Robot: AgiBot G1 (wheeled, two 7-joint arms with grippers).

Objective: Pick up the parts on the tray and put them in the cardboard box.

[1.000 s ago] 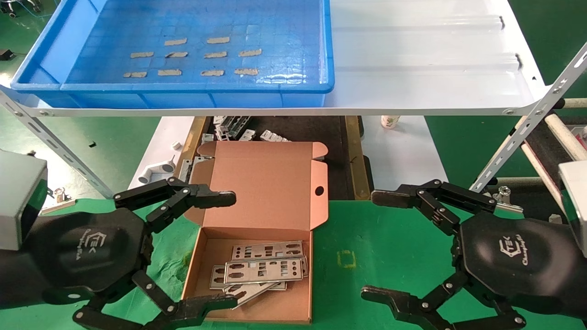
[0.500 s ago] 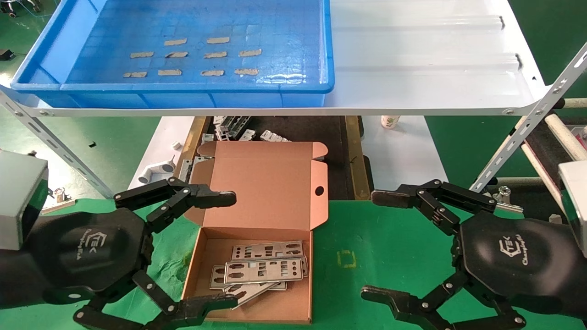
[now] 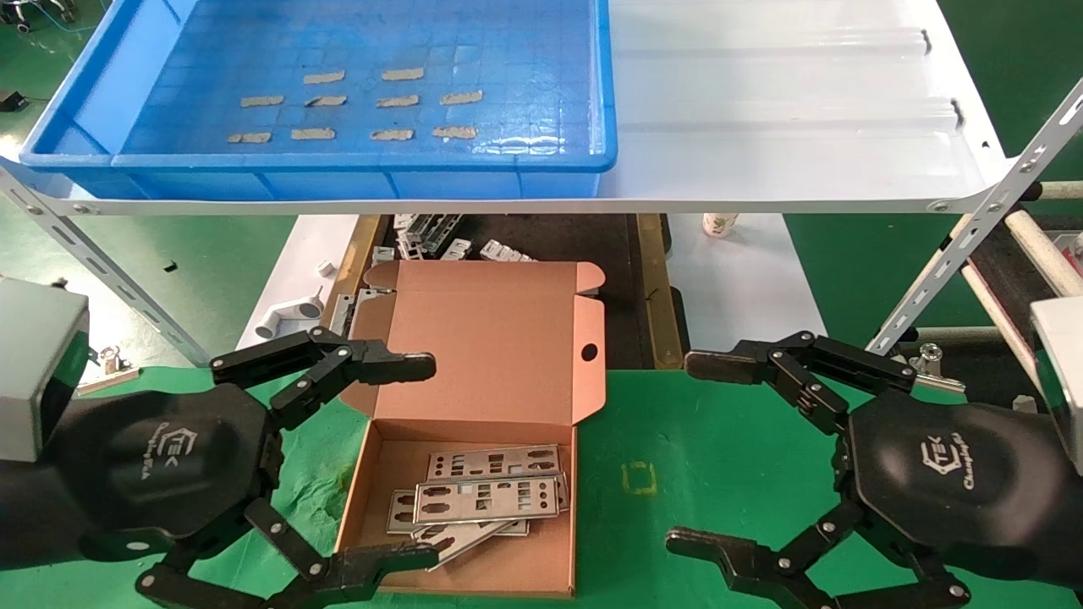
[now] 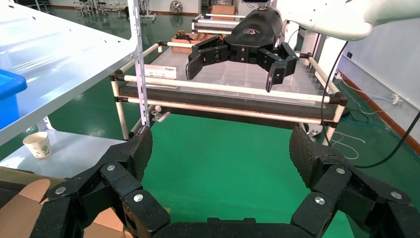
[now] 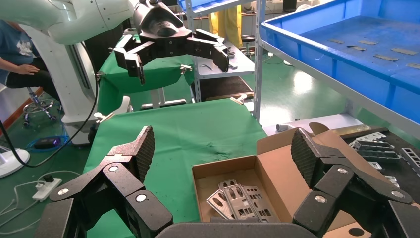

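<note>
Left gripper (image 3: 419, 461), right gripper (image 3: 698, 452) both spread wide

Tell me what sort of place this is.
Most likely a factory or lab packing station. A blue tray sits on a white metal shelf, punched metal parts lie in a cardboard box on a green mat, and more racks stand on green flooring.

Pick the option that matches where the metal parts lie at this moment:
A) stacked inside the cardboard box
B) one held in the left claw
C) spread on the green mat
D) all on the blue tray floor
A: the parts lie overlapped inside the cardboard box, while the tray holds only tan tape strips; the left claw and right claw are both open and hold nothing.
</note>
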